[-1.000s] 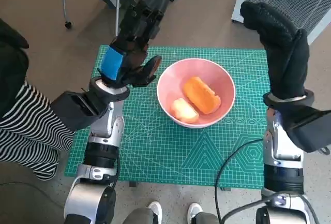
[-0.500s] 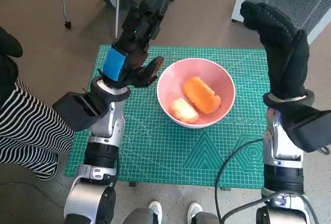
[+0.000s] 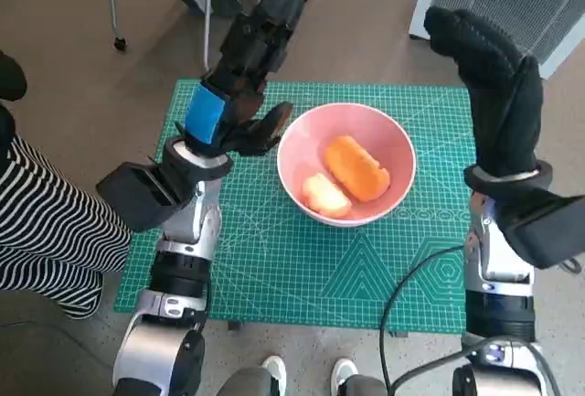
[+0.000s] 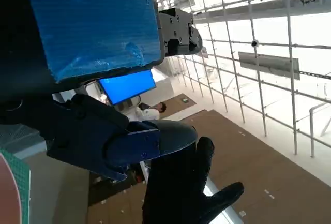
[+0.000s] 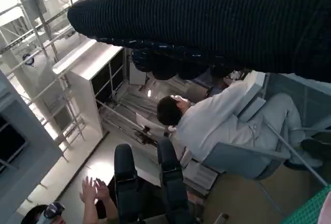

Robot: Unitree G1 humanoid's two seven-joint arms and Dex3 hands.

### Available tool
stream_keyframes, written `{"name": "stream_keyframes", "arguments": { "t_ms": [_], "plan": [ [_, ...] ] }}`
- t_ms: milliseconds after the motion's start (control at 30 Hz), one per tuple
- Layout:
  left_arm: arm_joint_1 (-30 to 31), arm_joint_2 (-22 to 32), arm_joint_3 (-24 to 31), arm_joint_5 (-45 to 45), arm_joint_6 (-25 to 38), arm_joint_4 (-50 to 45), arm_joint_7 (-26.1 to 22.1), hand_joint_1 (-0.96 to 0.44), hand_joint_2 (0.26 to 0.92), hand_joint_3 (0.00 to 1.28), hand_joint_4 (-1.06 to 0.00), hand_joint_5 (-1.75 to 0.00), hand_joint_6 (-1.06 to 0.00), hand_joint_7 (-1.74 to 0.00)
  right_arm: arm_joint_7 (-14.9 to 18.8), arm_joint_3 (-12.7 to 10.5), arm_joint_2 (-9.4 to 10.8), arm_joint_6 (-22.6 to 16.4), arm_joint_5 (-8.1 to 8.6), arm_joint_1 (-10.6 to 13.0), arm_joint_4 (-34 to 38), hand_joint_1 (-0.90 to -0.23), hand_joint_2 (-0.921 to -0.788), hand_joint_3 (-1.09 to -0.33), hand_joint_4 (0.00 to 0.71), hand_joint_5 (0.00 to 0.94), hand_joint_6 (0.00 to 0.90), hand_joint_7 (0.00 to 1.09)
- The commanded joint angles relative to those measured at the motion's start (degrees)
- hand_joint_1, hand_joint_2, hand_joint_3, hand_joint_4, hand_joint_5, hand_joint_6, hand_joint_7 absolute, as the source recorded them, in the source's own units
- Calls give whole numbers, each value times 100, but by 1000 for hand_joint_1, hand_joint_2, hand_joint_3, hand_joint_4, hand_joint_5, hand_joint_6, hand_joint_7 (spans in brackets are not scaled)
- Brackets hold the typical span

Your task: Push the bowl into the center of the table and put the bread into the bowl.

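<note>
Blue-taped and empty, the left hand (image 3: 239, 85) is raised just beside the bowl's left rim, fingers spread, likely because its work is finished. Gloved, the right hand (image 3: 494, 80) stands upright and unladen above the mat's right edge. Both bread pieces (image 3: 352, 175) lie in the pink bowl (image 3: 388, 135), roughly mid-mat (image 3: 274, 268).

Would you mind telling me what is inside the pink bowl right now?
The pink bowl holds two pieces of bread: a larger orange-brown one and a smaller, paler one beside it. Whatever lies beneath them on the bowl's floor is covered.
</note>
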Motion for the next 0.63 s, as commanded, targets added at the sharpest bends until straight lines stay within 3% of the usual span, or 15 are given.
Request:
{"name": "stream_keyframes", "arguments": {
  "t_ms": [33,633],
  "plan": [
    [39,-24,-2,-110,74,16,-63,-653,921,576,-7,-4,1,-322,70,7,6,-9,-11,115,158,-741,-921,-707,155,0,-1,496],
    [61,-14,49,-265,117,91,-200,-639,921,568,-17,-11,1,-353,117,-2,30,-123,41,-18,440,-736,-921,-704,155,0,0,496]
  ]
}}
